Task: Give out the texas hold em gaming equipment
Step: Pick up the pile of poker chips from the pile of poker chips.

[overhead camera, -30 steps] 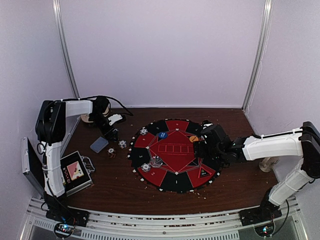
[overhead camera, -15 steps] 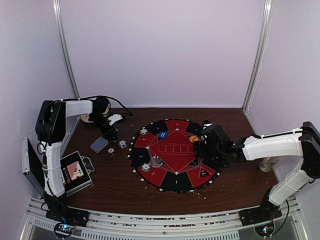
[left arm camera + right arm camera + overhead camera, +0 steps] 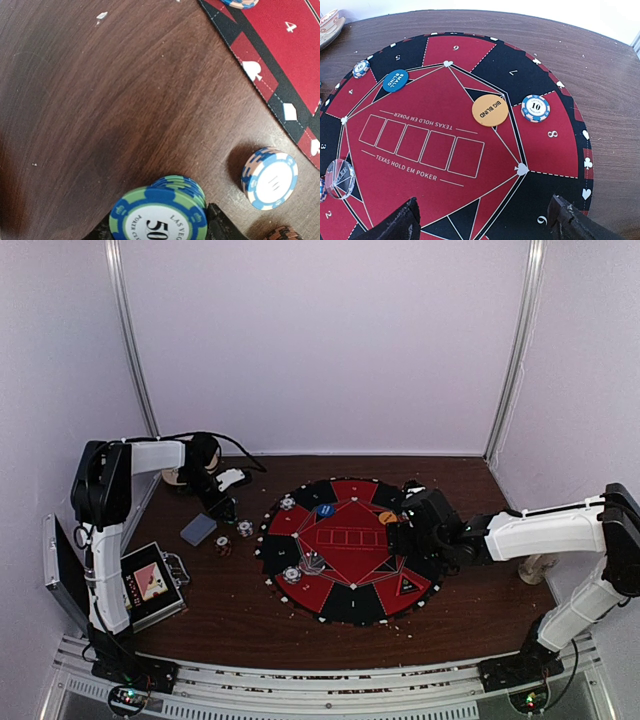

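Observation:
My left gripper is left of the round red-and-black poker mat, low over the table. In the left wrist view it is part open around a small stack of blue-and-green "50" chips. A white-and-blue "10" chip stack stands to its right, near the mat's edge. My right gripper hovers open and empty over the mat's right side. Ahead of it lie the orange "big blind" button, the blue "small blind" button and a "10" chip. A grey-blue card deck lies left of the mat.
The open metal case sits at the left front edge. Loose chips lie between the deck and the mat. A clear disc and another chip rest on the mat. A beige object stands under the right arm.

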Robot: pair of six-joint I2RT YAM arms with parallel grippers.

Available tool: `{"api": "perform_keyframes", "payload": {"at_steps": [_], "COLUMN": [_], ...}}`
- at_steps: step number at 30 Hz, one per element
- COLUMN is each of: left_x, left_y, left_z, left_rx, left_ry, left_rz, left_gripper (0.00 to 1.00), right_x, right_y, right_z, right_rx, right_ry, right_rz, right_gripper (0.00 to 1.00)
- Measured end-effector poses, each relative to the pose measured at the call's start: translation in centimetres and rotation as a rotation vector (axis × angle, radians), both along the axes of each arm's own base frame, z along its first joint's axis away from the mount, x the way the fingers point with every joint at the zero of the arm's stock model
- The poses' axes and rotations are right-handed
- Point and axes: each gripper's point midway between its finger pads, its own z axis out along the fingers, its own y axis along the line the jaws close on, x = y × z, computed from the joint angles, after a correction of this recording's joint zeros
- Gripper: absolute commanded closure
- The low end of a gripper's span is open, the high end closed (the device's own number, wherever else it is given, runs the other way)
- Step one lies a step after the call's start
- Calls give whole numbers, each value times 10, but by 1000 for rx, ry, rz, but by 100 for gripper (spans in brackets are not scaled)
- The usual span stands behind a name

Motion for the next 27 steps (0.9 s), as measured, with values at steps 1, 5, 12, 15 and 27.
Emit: {"api": "perform_keyframes", "payload": {"at_steps": [1, 5, 12, 15, 27], "left_x": [0, -2, -2, -3, -2], "left_y": [0, 0, 0, 0, -1], "left_z": [0, -2, -2, -3, 7], "left_rx": [0, 0, 0, 1, -12], "left_ry": [1, 5, 8, 10, -9], "left_rz": [0, -1, -2, -4, -6], "left_gripper": [47, 49, 40, 27, 21], "right_x": [0, 0, 0, 0, 0], "right_y": [0, 0, 0, 0, 0], "right_z": [0, 0, 0, 0, 0], "right_rx": [0, 0, 0, 0, 0], "right_ry": [0, 0, 0, 0, 0], "right_rz": [0, 0, 0, 0, 0], "right_gripper": [10, 11, 11, 10, 10]}}
